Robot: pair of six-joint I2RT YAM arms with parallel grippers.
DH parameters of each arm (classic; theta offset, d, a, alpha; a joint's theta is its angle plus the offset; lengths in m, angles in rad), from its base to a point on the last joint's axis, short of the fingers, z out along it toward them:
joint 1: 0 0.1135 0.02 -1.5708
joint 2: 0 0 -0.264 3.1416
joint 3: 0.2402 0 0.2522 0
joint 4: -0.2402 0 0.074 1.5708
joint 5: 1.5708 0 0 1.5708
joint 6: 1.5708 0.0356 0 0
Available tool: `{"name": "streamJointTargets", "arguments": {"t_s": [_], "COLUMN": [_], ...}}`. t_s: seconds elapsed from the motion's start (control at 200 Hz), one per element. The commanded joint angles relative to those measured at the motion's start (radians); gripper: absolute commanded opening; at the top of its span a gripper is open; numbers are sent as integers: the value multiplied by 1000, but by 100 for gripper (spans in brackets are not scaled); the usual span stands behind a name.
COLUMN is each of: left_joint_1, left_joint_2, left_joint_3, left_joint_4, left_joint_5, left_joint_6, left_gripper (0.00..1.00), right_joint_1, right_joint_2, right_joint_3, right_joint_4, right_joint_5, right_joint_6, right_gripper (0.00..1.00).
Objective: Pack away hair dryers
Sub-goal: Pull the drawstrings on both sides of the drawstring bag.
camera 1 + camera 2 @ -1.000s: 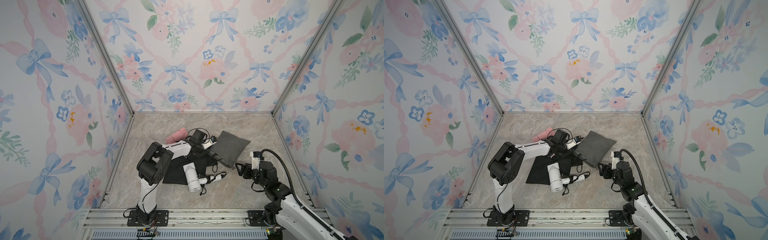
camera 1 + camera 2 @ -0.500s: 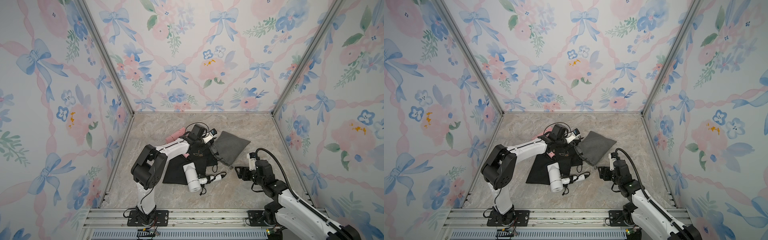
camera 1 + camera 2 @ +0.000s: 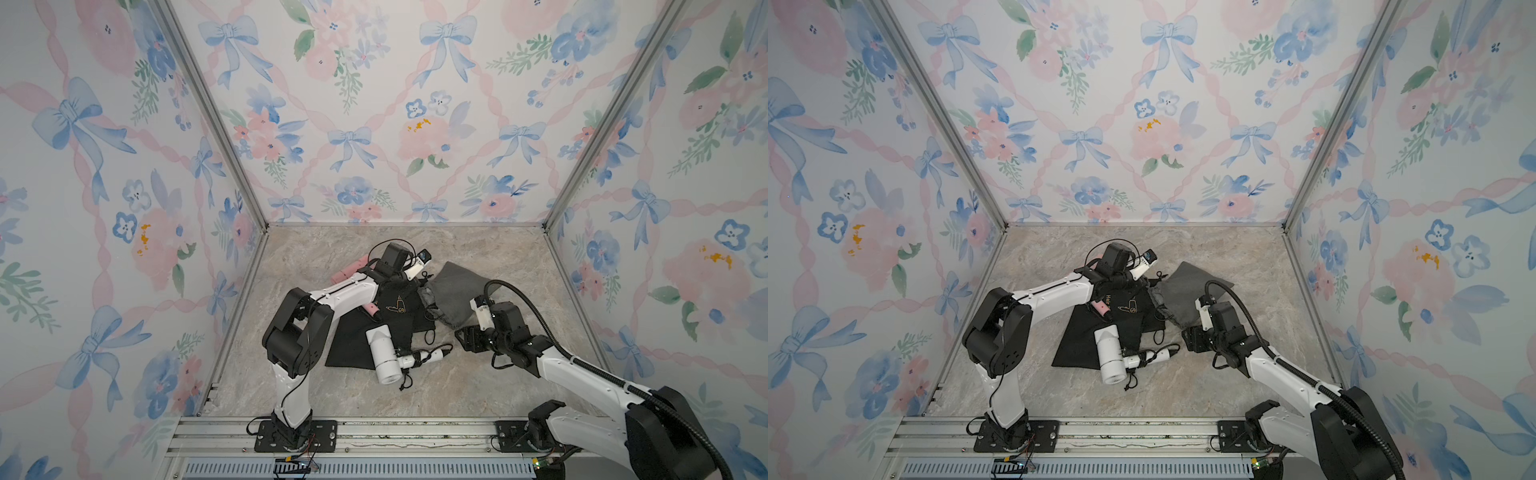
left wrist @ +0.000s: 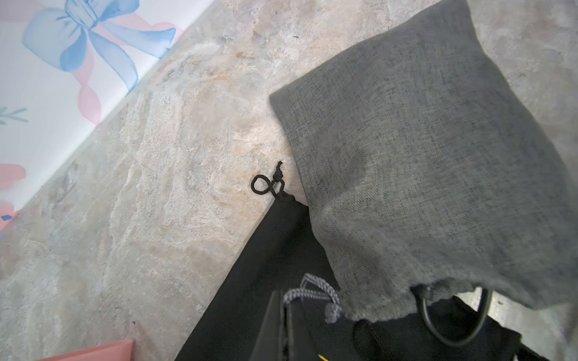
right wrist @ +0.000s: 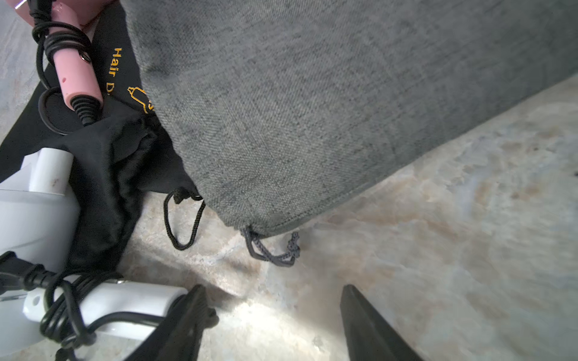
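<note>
Tabletop [image 3: 311, 257], white dryer [image 3: 384, 353], pink dryer [image 3: 347, 269], grey pouch [image 3: 457, 291], one each; left claw [image 4: 283, 325] together, right claw [image 5: 272, 290] apart

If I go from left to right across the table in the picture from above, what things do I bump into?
pink hair dryer → white hair dryer → grey pouch. The black pouch spreads under the dryers, so it is left out.

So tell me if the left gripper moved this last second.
Yes. The left gripper went toward the back wall, away from the white hair dryer.
</note>
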Motion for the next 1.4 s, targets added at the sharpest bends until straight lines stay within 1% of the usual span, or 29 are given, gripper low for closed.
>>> {"name": "streamJointTargets", "arguments": {"t_s": [0.0,0.165,0.365,0.44,0.495,0.565,0.605,0.635,0.67,0.675,0.775,0.895,1.035,1.12,1.28,1.395], "left_joint_1": [8,10,9,10,9,10,9,10,11,11,15,36,63,71,78,83], "left_joint_2": [18,26,32,34,35,36,38,37,37,37,27,3,-22,-30,-44,-61], "left_joint_3": [22,28,36,37,38,39,42,43,45,46,53,65,78,90,108,109], "left_joint_4": [3,2,2,1,1,0,1,1,1,1,2,0,0,-1,0,0], "left_joint_5": [-2,11,18,25,24,21,27,28,28,28,27,26,15,-6,-39,-56], "left_joint_6": [-26,-36,-41,-46,-52,-57,-59,-62,-65,-65,-77,-99,-129,-150,-188,-196], "left_gripper": [0,0,0,0,0,0,0,0,0,0,0,0,0,0,0,0], "right_joint_1": [13,27,43,43,42,43,44,43,43,42,39,24,-54,-105,-161,-204], "right_joint_2": [66,139,202,228,240,243,242,239,236,235,194,98,1,-34,-62,-94], "right_joint_3": [36,54,60,72,80,85,90,93,104,106,150,187,218,236,268,279], "right_joint_4": [14,47,110,114,117,127,128,120,98,93,-29,-185,-325,-375,-448,-471], "right_joint_5": [-29,-31,6,15,17,20,27,36,49,51,64,133,155,159,173,103], "right_joint_6": [-20,-9,15,9,9,12,13,14,16,16,14,6,6,-4,-26,-26], "right_gripper": [68,64,54,47,39,31,23,15,1,0,0,0,0,0,0,0]}}
